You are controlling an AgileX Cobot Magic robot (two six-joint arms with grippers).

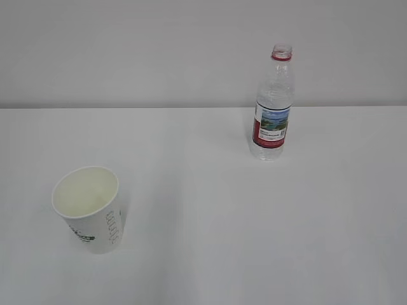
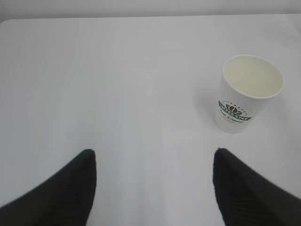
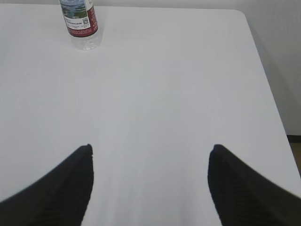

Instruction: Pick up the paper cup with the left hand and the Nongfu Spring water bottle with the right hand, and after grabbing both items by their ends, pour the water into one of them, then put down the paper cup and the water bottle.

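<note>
Black ribbed fingers of the left gripper stand spread over the white desk; the smooth paper cup stands upright ahead, right. Right gripper likewise spread; the clear ribbed bottle, uncapped, stands far ahead-left.

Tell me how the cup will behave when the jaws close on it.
The cup looks empty, so probably very light and apt to slide or tip if nudged. Its thin paper wall likely dents under a firm squeeze. The taper, wider at the rim, may let it slip downward.
</note>
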